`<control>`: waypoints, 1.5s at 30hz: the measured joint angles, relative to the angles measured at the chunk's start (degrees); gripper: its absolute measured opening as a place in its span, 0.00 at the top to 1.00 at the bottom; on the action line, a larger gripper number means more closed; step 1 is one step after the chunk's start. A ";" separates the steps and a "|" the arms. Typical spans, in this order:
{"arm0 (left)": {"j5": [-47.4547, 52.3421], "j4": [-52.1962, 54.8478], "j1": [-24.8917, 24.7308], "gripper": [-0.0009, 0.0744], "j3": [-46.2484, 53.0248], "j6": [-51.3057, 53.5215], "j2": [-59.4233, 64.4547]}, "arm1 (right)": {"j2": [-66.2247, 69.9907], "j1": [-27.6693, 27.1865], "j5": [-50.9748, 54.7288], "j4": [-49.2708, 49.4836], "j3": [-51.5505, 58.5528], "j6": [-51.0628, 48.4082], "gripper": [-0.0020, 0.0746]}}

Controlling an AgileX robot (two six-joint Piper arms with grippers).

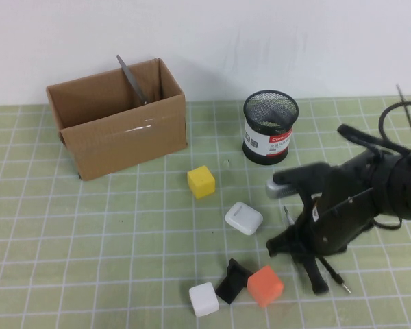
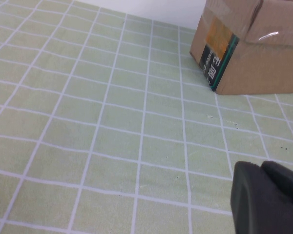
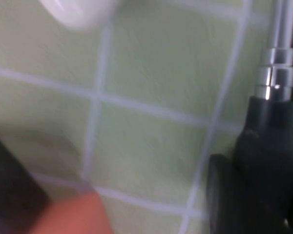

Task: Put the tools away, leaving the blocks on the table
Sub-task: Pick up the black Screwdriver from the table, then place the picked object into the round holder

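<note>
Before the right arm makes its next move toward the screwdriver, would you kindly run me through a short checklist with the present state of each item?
1. Scissors put away in the cardboard box: ok, they stand inside it.
2. Screwdriver within the right tool: ok for position, the tool is low over it near the orange block; grip cannot tell.
3. Blocks left on the table: ok, yellow block, white block and orange block all lie there.
4. Earbud case untouched: ok, apart from the right tool.
5. Left tool out of the way: ok, low over bare mat near the box.
6. Mesh pen cup upright: ok.
</note>
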 joint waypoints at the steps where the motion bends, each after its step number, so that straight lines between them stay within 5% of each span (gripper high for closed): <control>1: 0.00 0.00 0.00 0.99 0.00 0.00 0.00 | -1.67 -0.23 -0.89 -0.95 -1.11 -0.09 0.98; 11: 0.00 0.00 0.00 0.99 0.00 0.00 0.00 | -7.28 -6.22 -27.78 -18.75 -8.45 6.20 0.98; 22: 0.00 0.00 0.00 0.99 0.00 0.00 0.00 | 3.49 -11.74 -61.01 -16.17 -8.45 2.48 0.97; 28: 0.00 0.00 0.00 0.99 0.00 0.00 0.00 | 10.82 -12.36 -70.91 -8.90 -8.45 -7.53 0.79; 32: 0.00 0.00 0.00 0.99 0.00 0.00 0.00 | 11.93 -13.45 -70.61 -7.57 -8.45 -7.43 0.64; 37: 0.00 0.00 0.00 0.99 0.00 0.00 0.00 | 8.59 -13.81 -67.09 -7.96 -8.45 -7.55 0.62; 45: 0.00 0.00 0.00 0.99 0.00 0.00 0.00 | -7.13 -13.08 -31.92 -14.07 -8.45 -5.30 0.63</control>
